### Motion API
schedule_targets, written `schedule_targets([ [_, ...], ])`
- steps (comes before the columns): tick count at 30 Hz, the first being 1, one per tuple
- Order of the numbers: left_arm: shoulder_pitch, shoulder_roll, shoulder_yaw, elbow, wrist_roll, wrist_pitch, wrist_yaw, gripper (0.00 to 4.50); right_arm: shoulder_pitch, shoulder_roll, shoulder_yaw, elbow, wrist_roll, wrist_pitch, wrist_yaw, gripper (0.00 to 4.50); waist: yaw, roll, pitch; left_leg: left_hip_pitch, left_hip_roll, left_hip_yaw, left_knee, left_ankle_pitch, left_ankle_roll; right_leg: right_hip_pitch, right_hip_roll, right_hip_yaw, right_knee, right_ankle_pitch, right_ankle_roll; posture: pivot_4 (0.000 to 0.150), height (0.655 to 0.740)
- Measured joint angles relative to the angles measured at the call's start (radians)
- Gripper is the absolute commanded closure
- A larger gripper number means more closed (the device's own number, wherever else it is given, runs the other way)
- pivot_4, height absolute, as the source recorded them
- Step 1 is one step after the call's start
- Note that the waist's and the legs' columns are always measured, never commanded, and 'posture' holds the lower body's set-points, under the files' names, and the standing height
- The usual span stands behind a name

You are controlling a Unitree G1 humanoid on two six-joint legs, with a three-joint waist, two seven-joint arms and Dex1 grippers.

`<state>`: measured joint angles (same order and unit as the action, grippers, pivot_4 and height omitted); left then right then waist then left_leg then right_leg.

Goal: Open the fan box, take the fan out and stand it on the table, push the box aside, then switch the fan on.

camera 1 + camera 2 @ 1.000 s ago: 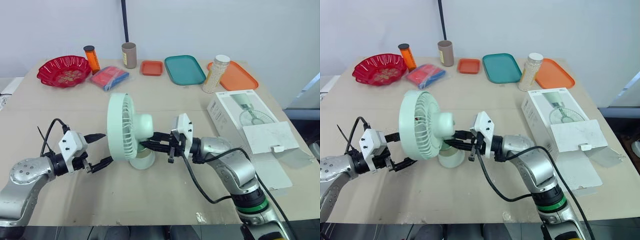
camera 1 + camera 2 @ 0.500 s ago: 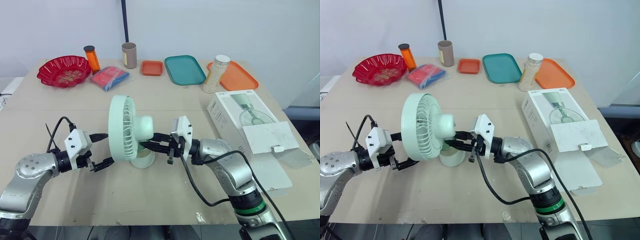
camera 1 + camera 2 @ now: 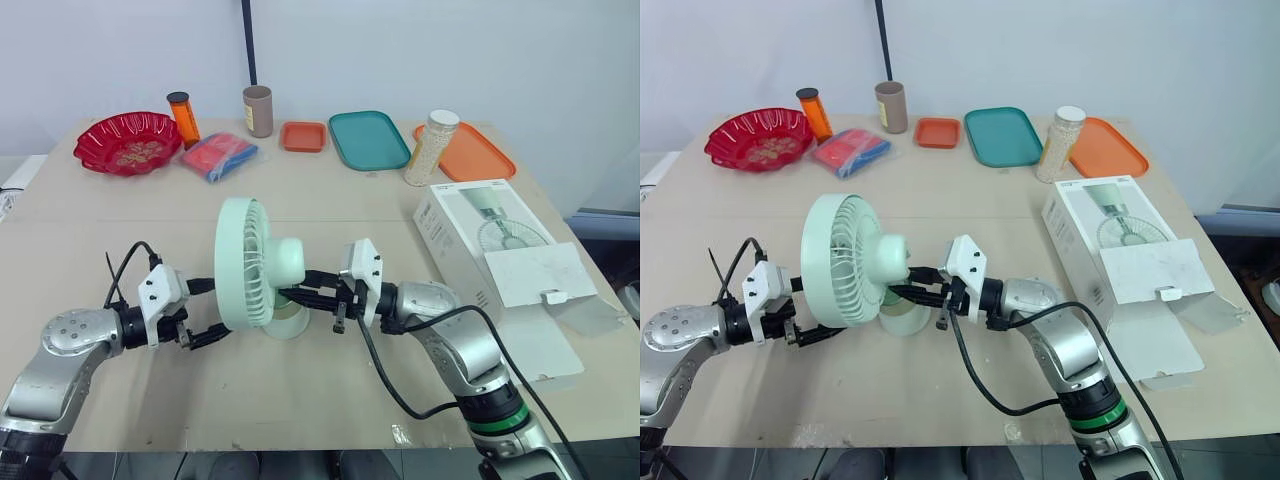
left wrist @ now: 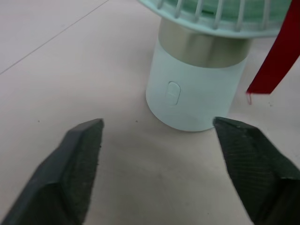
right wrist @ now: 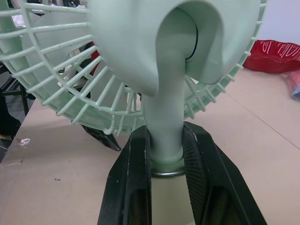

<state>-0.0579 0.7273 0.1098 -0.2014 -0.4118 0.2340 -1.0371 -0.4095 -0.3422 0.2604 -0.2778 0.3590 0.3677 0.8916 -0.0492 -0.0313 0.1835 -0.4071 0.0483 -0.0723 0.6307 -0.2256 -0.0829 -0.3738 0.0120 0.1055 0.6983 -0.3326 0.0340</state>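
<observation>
Right wrist view, right pincer [image 5: 166, 136] clamped on fan [image 5: 140, 42] neck, left pincer [image 4: 158, 125] agape facing its base

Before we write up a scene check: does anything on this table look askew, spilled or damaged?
Nothing spilled or damaged. The fan stands upright, the right gripper shut on its neck. Only the fan box stands out: its flap lies open by the table's right edge.

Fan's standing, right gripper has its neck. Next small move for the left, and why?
Probably shut the left gripper first, then bring its closed tips to the button on the base of the fan. That gripper is open, short of the base, the button facing it, while the right gripper is shut on the neck, steadying it.
</observation>
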Motion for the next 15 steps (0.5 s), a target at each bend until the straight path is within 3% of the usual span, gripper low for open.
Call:
schedule_targets([
  [8, -0.06, -0.038, -0.033, 0.053, 0.016, -0.021, 0.006, 4.37, 0.0, -0.002, 0.0, -0.006, 0.005, 0.014, -0.004, 3.92, -0.001, 0.0, 0.0, 0.0, 0.0, 0.0, 0.001, 0.0, 0.0, 0.0, 0.0, -0.001, 0.0, 0.0, 0.0, 0.15, 0.74],
  [15, -0.063, -0.05, -0.062, 0.062, 0.026, -0.022, 0.007, 4.46, 0.0, -0.005, -0.001, -0.01, 0.009, 0.026, -0.004, 3.92, -0.001, 0.0, 0.0, 0.0, 0.0, -0.001, 0.001, 0.0, 0.0, 0.001, 0.0, -0.001, 0.0, 0.0, 0.0, 0.15, 0.74],
])
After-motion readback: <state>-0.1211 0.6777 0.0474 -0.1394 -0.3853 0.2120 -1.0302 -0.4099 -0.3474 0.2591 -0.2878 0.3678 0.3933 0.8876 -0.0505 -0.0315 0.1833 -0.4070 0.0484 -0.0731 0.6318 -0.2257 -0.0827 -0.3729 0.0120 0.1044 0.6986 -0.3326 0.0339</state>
